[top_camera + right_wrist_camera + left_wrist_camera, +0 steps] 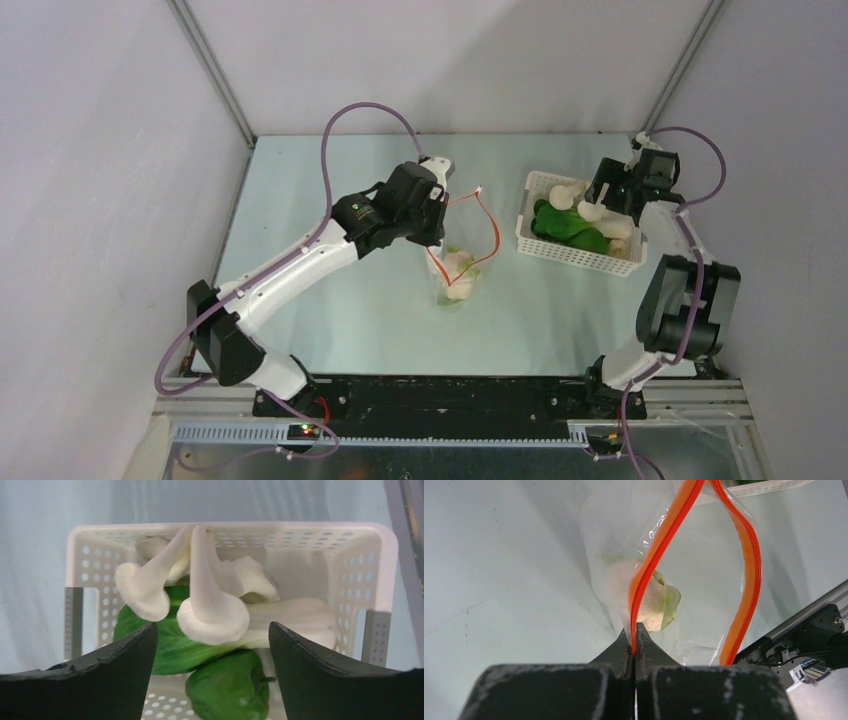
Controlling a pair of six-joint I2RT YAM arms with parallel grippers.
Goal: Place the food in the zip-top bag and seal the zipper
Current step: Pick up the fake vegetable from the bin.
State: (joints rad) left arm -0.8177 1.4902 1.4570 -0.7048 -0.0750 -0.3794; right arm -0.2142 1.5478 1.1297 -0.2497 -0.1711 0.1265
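The clear zip-top bag (462, 262) hangs at mid-table with its mouth spread wide. My left gripper (634, 630) is shut on one side of the orange-red zipper (659, 545), holding the bag (704, 595) up. A cream and green food piece (651, 600) lies inside it (459, 272). My right gripper (212, 630) stands open over the white basket (360, 555), its black fingers (125, 650) either side of white mushroom-like food (210, 610) and green food (230, 690), not touching. In the top view this gripper (612, 203) hovers above the basket's contents (570, 228).
The white perforated basket (560, 252) sits at the right of the pale green table. Grey walls close in on both sides and the back. A black rail (450, 395) runs along the near edge.
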